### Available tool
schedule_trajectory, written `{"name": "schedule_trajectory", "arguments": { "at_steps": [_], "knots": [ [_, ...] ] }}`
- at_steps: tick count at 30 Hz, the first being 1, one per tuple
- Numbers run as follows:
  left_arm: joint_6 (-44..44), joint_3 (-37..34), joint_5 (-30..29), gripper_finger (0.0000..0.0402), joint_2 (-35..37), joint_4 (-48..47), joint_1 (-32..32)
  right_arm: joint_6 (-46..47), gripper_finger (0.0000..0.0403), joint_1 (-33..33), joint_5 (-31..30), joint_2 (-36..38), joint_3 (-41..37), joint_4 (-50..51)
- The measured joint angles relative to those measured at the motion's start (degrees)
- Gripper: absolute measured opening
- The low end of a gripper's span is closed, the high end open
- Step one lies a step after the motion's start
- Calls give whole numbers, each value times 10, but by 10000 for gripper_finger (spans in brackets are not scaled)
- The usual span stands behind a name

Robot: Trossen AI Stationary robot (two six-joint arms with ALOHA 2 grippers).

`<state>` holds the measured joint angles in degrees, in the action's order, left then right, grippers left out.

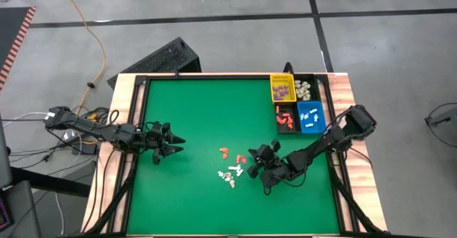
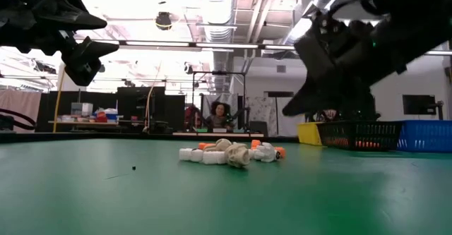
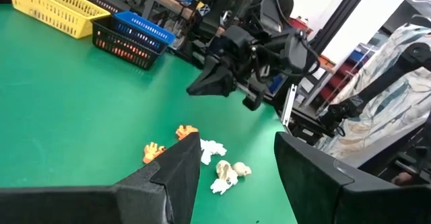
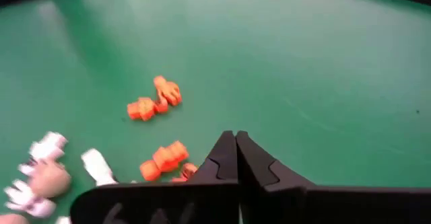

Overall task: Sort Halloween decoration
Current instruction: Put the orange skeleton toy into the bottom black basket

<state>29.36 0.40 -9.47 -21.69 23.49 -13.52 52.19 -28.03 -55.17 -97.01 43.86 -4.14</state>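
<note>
On the table: a green mat in a dark frame with wood edging, standing on grey concrete floor.
Trinkets: a loose cluster of cream-white and orange pieces lies near the mat's centre, just left of the right gripper.
Bins: yellow bin, blue bin and two black bins sit together at the far right corner, already holding some sorted pieces.
Right gripper: raised above the mat beside the cluster, fingers pressed tip to tip; no piece shows between them.
Left gripper: raised over the mat's left side, well apart from the cluster, fingers part open and empty.
Edges: the cluster lies well inside the frame on every side.
Open room: bare mat stretches across the left side, along the far edge and along the near edge.
Room: shelves, ceiling ducts and strip lights beyond the table; a person sits in the background.
</note>
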Motion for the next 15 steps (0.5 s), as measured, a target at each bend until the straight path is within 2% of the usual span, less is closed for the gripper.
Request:
{"name": "schedule_trajectory", "arguments": {
  "at_steps": [6,11,15],
  "knots": [
    [-6,0,0,180,0,0,0,-4,106,3,52,-20,0,-42],
    [-8,0,0,180,0,0,0,1,176,-10,4,-76,1,-105],
    [-8,0,1,180,0,0,0,13,200,-12,-2,-116,9,-130]
  ]
}}
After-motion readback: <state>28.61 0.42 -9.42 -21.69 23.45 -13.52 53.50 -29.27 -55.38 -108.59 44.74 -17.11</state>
